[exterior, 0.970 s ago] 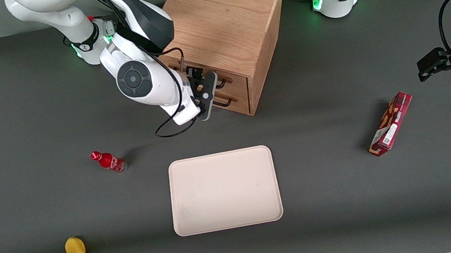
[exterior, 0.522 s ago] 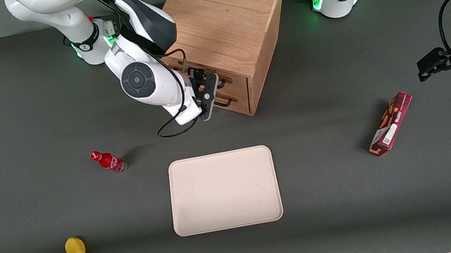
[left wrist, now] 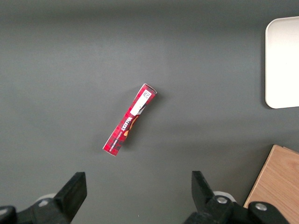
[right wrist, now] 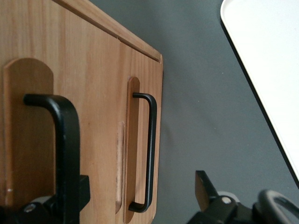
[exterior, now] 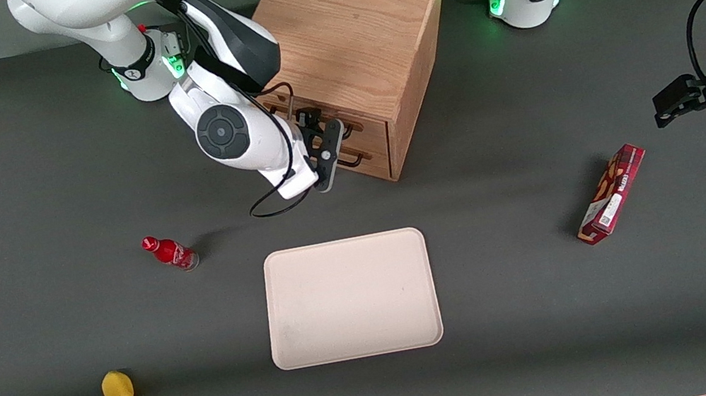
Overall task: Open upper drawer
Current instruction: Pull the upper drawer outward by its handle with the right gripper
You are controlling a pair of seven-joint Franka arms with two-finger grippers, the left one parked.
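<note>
The oak cube cabinet (exterior: 353, 26) stands at the back of the table with both drawers shut. The upper drawer (exterior: 372, 130) carries a thin black bar handle (exterior: 350, 128); in the right wrist view that handle (right wrist: 65, 140) looms close and overlaps one finger (right wrist: 77, 189). My right gripper (exterior: 336, 147) hovers just in front of the drawer fronts, open and holding nothing. In the wrist view the gripper (right wrist: 138, 196) has the bottom drawer's handle (right wrist: 149, 149) showing between its fingers. The arm hides part of the cabinet front in the front view.
A pale tray (exterior: 349, 297) lies nearer the front camera than the cabinet, and its corner (right wrist: 261, 60) shows in the wrist view. A red bottle (exterior: 170, 252) and a yellow fruit (exterior: 117, 388) lie toward the working arm's end. A red box (exterior: 612, 193) lies toward the parked arm's end.
The right arm's wrist has moved slightly lower. Both drawers stay shut and nothing else has moved.
</note>
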